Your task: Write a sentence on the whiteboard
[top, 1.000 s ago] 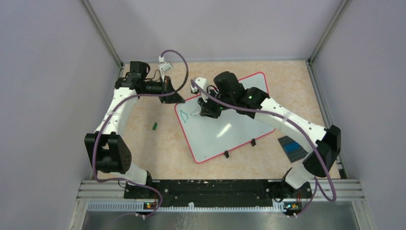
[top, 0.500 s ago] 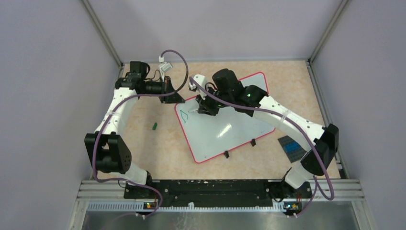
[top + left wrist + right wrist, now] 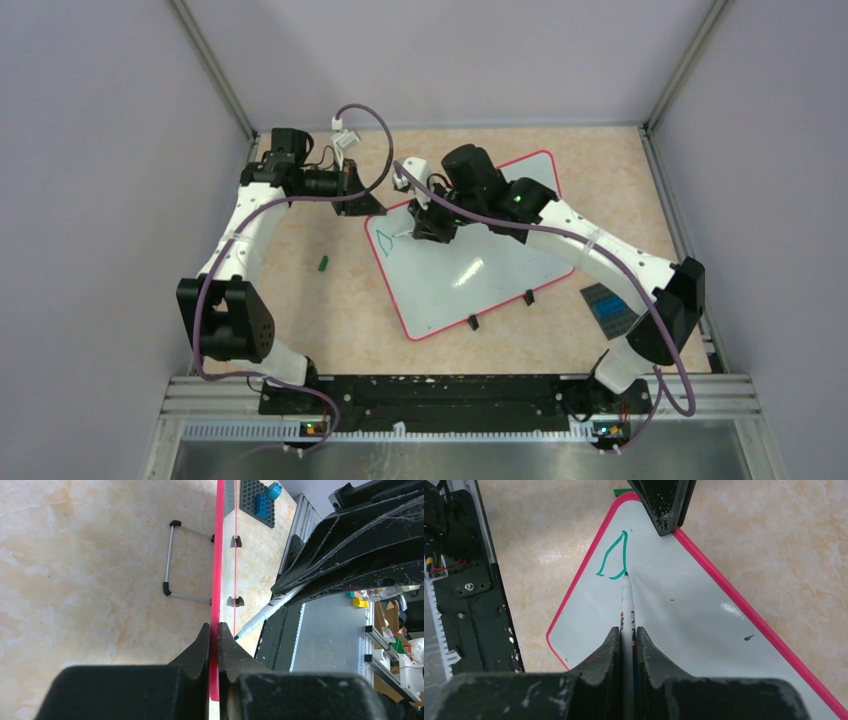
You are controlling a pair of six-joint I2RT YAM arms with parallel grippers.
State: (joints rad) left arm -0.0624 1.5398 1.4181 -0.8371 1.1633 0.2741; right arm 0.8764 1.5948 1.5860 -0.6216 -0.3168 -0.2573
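Top external view
A: What has just changed?
B: The right gripper (image 3: 428, 222), closed on a marker (image 3: 407, 234), has shifted slightly toward the left hand, at the board's far corner. A small green mark (image 3: 384, 243) sits by its tip. I judge the first letter is only partly drawn, so the sentence has barely begun
A: Where is the whiteboard?
B: The whiteboard (image 3: 480, 280) lies directly beneath that hand, on a beige marbled table (image 3: 330, 320) enclosed by pale grey walls

Left wrist view
A: And the other hand?
B: The left gripper (image 3: 214, 627) pinches the board's red rim, steadying it. A studded plate (image 3: 252, 500) lies well beyond its fingertips

Right wrist view
A: How does the stroke look?
B: The marker tip touches the glossy board just ahead of the fingers, at the foot of a narrow green triangle
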